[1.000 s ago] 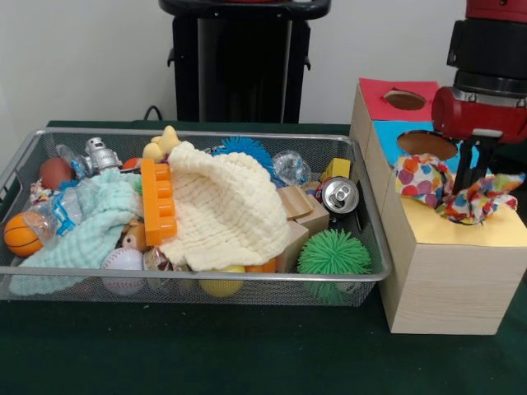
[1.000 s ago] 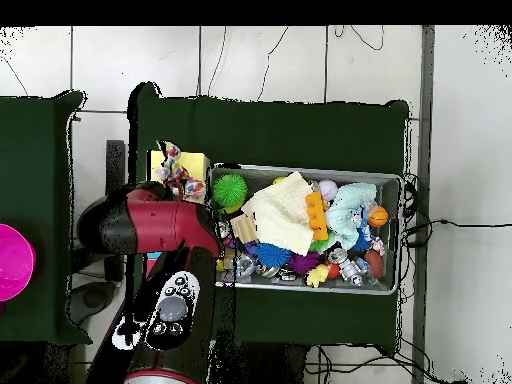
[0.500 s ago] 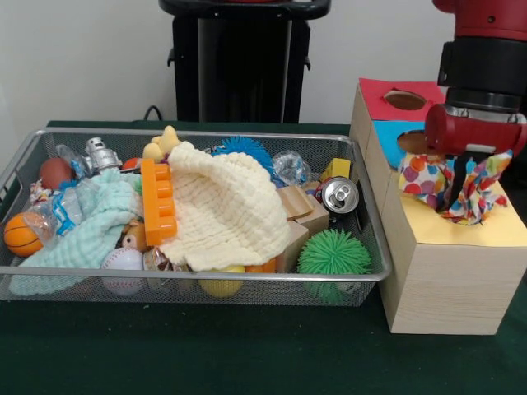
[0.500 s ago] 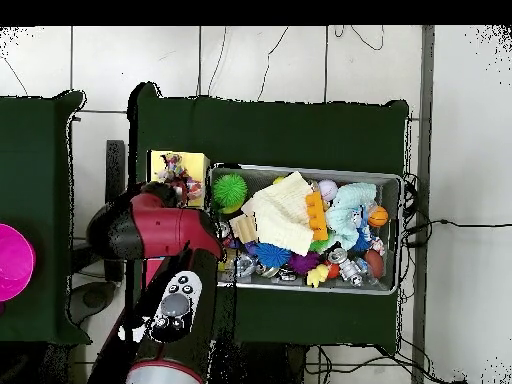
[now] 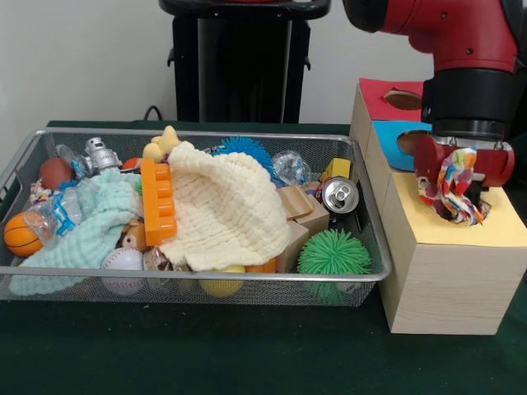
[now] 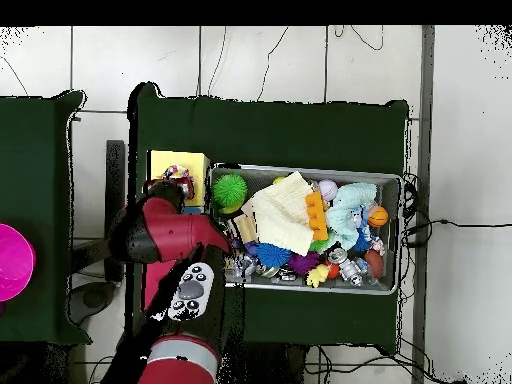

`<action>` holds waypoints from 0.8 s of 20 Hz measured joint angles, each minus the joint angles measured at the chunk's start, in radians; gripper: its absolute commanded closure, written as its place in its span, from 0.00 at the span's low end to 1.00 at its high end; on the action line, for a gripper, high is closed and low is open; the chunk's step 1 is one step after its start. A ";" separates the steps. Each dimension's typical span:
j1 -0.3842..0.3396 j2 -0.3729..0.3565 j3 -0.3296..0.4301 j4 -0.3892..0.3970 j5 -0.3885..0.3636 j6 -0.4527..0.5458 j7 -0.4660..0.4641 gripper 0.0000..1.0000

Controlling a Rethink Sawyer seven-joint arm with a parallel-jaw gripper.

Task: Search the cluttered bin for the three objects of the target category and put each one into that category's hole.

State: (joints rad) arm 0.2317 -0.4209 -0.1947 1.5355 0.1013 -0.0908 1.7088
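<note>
My gripper [image 5: 454, 202] is low over the yellow paper top [image 5: 498, 234] of the pale wooden box at the right. It is shut on a printed cloth piece [image 5: 449, 177], which hangs bunched around it and reaches down to the hole. The hole itself is only partly hidden under the cloth. In the overhead view the cloth [image 6: 178, 181] shows near the middle of the yellow top [image 6: 170, 162], and the red arm [image 6: 165, 235] hides the gripper. The wire basket [image 5: 198, 276] stands left of the box. I cannot make out any other printed piece in it.
The basket holds a cream waffle cloth [image 5: 222, 206], a mint cloth [image 5: 90, 226], an orange block [image 5: 156, 202], a drink can [image 5: 339, 196] and a green spiky ball [image 5: 333, 251]. The blue-topped box [image 5: 394, 146] and the red-topped box [image 5: 387, 89] stand behind the yellow one.
The arm has come lower over the yellow box. The cloth, spread wide a second ago, is now bunched narrow at the hole.
</note>
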 measured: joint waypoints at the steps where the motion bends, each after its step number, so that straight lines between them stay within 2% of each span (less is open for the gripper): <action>1: -0.003 0.005 0.001 0.000 -0.003 -0.007 0.000 1.00; 9: -0.025 0.008 0.015 -0.002 -0.004 -0.006 0.000 1.00; 14: -0.023 -0.020 0.014 -0.002 -0.001 0.140 0.000 1.00; 15: -0.022 -0.031 0.014 -0.003 0.001 0.181 0.000 1.00; 16: -0.016 -0.054 0.010 -0.006 0.009 0.265 0.000 1.00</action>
State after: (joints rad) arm 0.2159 -0.4747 -0.1850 1.5300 0.1104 0.1744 1.7088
